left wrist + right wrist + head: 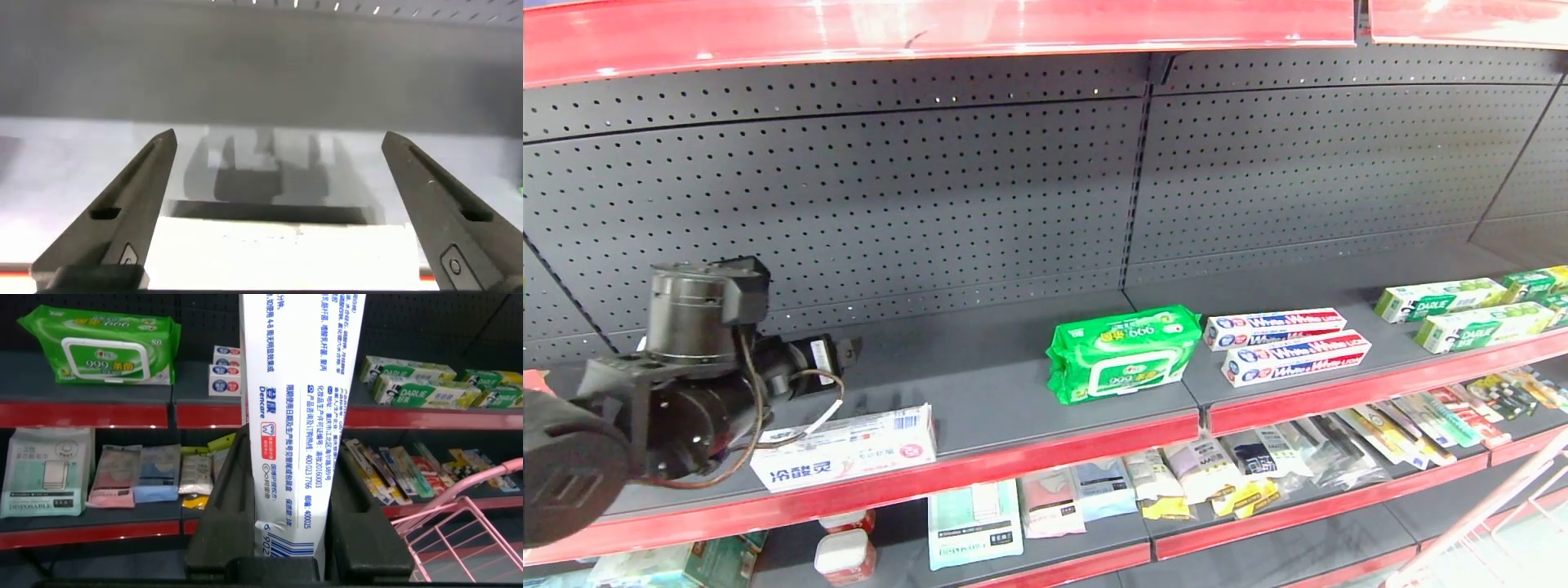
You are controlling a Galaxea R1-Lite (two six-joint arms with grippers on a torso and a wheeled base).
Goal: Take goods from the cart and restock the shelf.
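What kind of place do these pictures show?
Most likely a shop aisle, perhaps in a supermarket or drugstore: long metal shelves with red front edges, toothpaste boxes laid out in rows, and a green wipes pack beside them.

Blurred white box [286,251] cut by edge, upright toothpaste box [298,416] top cropped, cart [467,537] cropped

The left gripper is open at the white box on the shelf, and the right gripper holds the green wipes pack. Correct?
No. The right wrist view shows the right gripper holding a white and blue box, not the green wipes pack. The rest is right.
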